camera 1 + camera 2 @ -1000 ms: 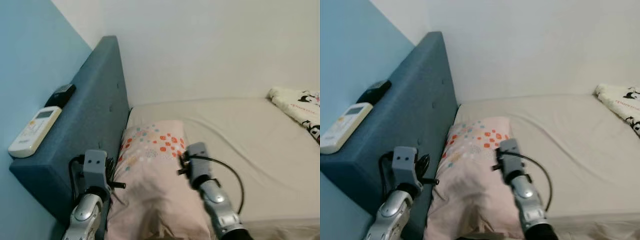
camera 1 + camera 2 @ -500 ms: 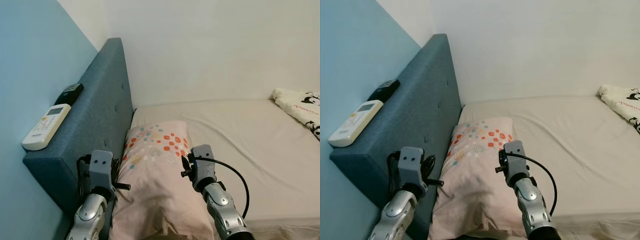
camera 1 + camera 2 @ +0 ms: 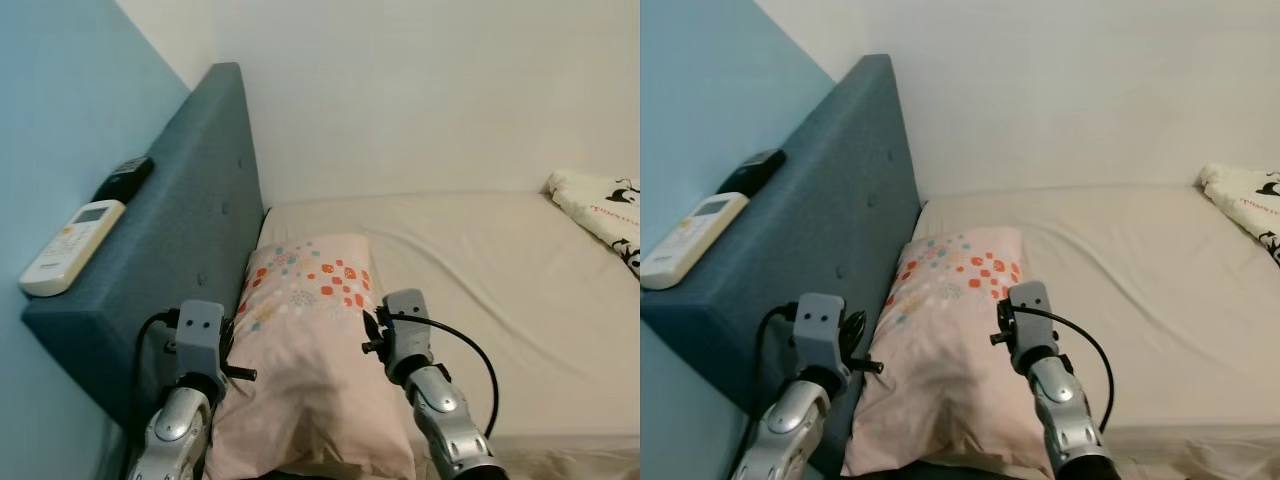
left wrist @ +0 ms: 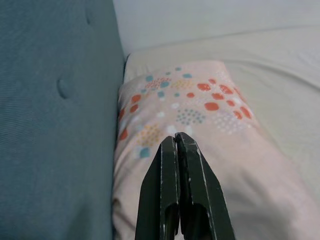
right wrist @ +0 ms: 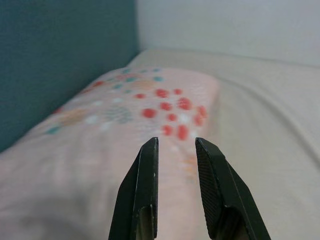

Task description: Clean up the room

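Blue padded headboard [image 3: 200,230] runs along the left, with a white remote [image 3: 72,247] and a black remote [image 3: 123,179] sitting on its top ledge. Far right there's a cartoon-print blanket [image 3: 600,205] on the beige mattress [image 3: 500,270]. The pink pillow [image 3: 305,340] with orange and teal dots lies near, right against the headboard. Left gripper [image 4: 176,141] is pinched closed, holding nothing, above the pillow's left edge; right gripper [image 5: 176,145] is a little way open, empty, over its right side.

Blanket [image 3: 605,208] cut off at right edge, print unreadable. Pillow [image 3: 305,350] near end at bottom edge of view. Remote [image 3: 70,247] buttons too small to read.
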